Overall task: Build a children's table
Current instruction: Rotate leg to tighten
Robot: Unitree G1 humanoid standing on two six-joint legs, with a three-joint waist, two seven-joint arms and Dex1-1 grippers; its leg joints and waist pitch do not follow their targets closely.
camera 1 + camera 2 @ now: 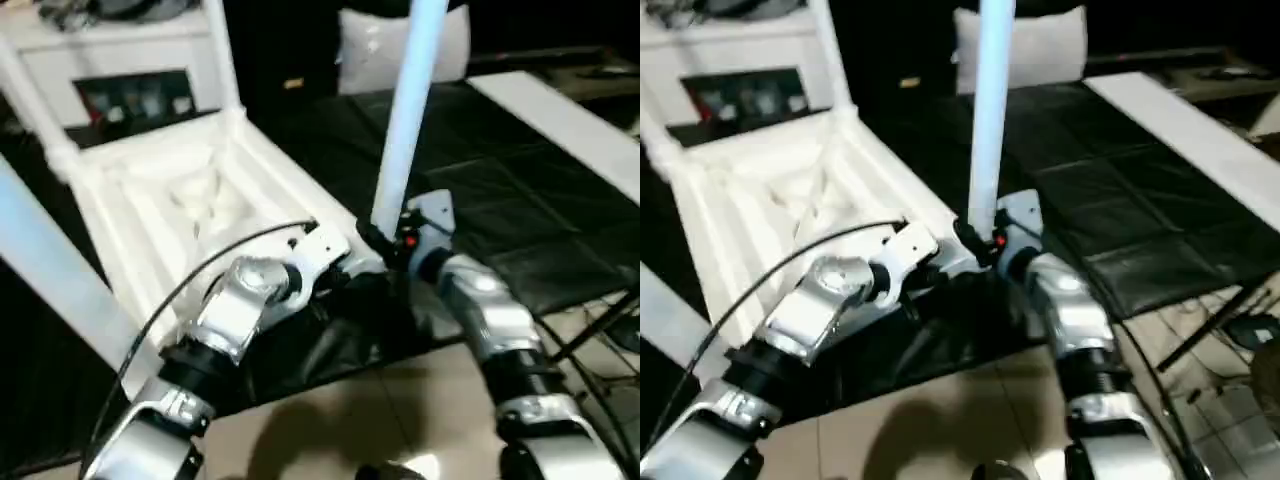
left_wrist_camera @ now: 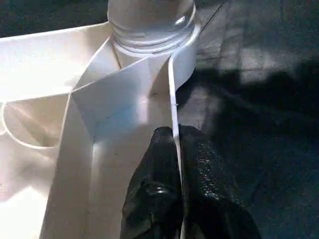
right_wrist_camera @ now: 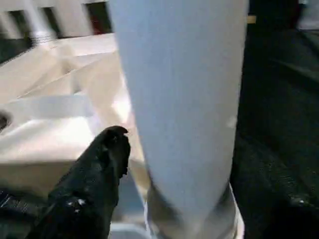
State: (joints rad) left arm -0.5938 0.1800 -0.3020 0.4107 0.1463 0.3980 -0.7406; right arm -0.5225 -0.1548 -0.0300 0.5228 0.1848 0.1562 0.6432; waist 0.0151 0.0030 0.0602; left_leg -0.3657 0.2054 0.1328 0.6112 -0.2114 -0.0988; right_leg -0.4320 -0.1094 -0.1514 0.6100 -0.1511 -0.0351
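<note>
So we're at the leg-fitting step. Nearest the robot, the left gripper (image 2: 172, 164) is pinched shut on the thin side wall of the upside-down tabletop (image 1: 180, 200), close to its near corner, pinning it on the black-covered table. Just past it, the right gripper (image 3: 164, 164) sits with its fingers (image 3: 99, 164) spread around the base of an upright leg (image 1: 405, 130) seated in that corner socket (image 2: 149, 35); can't tell if they're squeezing it. Further back, 2 more legs stand at the far corners. Next move, I reckon: push or twist this leg fully home while the left keeps the top steady.
</note>
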